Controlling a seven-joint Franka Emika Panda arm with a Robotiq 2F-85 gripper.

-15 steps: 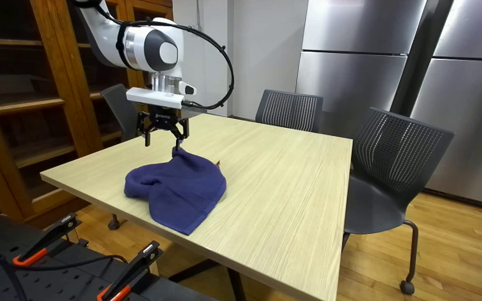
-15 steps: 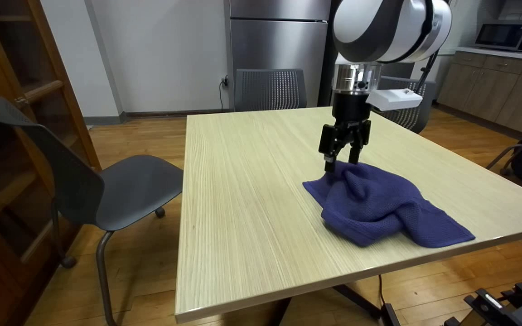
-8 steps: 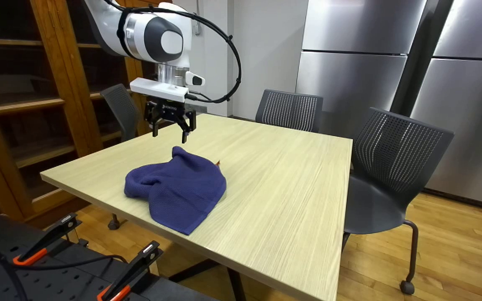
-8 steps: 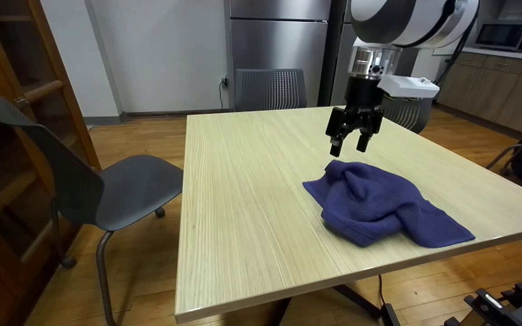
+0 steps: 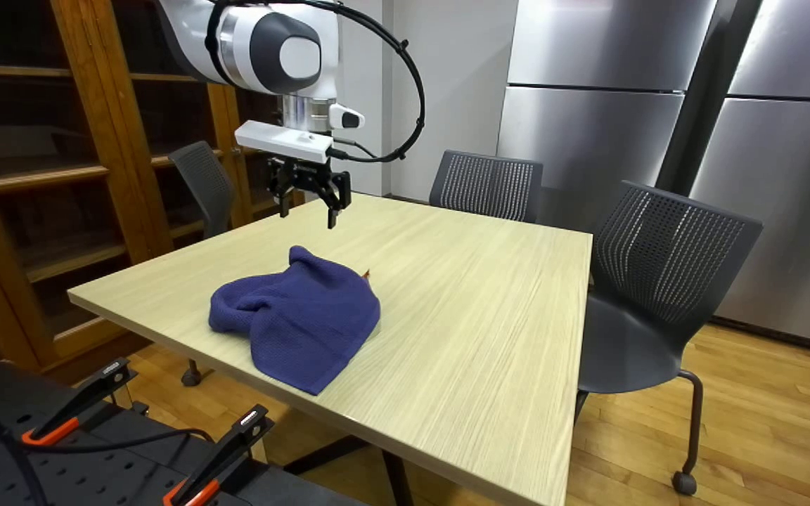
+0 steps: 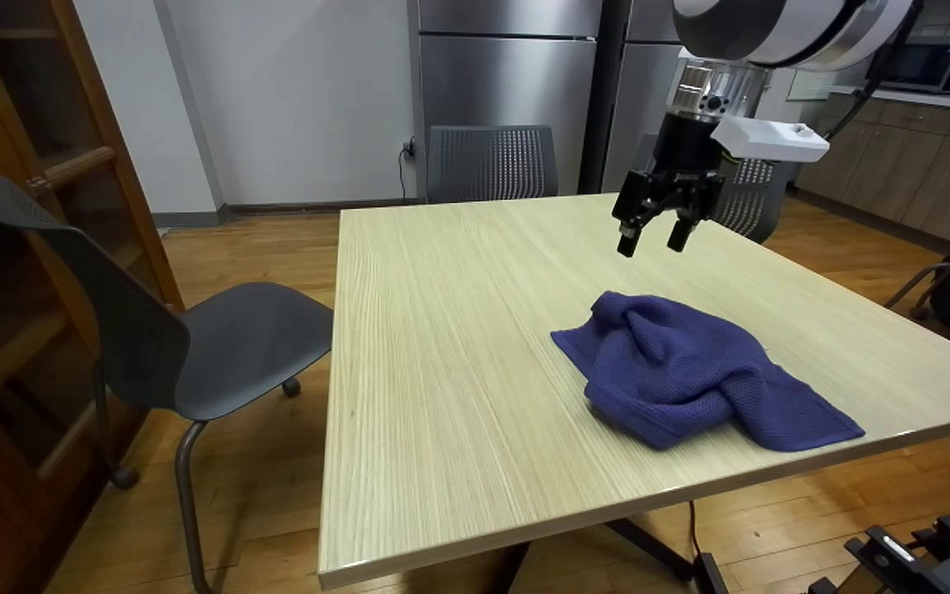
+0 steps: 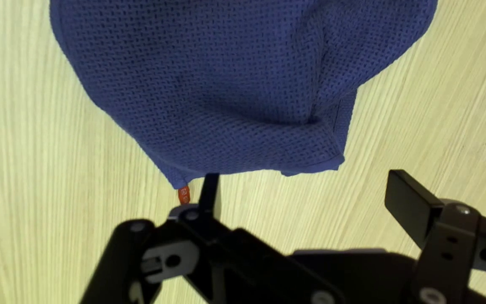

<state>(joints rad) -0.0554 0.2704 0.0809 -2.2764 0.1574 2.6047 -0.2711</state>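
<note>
The pincer (image 6: 651, 246) hangs spread wide, clear of the blue waffle-weave towel (image 6: 681, 371). The towel lies rumpled on the desk (image 6: 442, 371), one corner close to the edge; in the wrist view, a small red tag (image 7: 184, 194) pokes out at another corner. Gray perforated-back chairs (image 5: 486, 186) stand around the desk.

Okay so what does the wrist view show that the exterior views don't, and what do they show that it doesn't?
Only the wrist view: pale marks on the red tag at a corner of the blue towel. Only the exterior views: the white arm, a gray chair, a wooden cabinet and a metallic refrigerator. Shared: that towel lying rumpled on the pale tabletop, and the jaws, open and empty.
</note>
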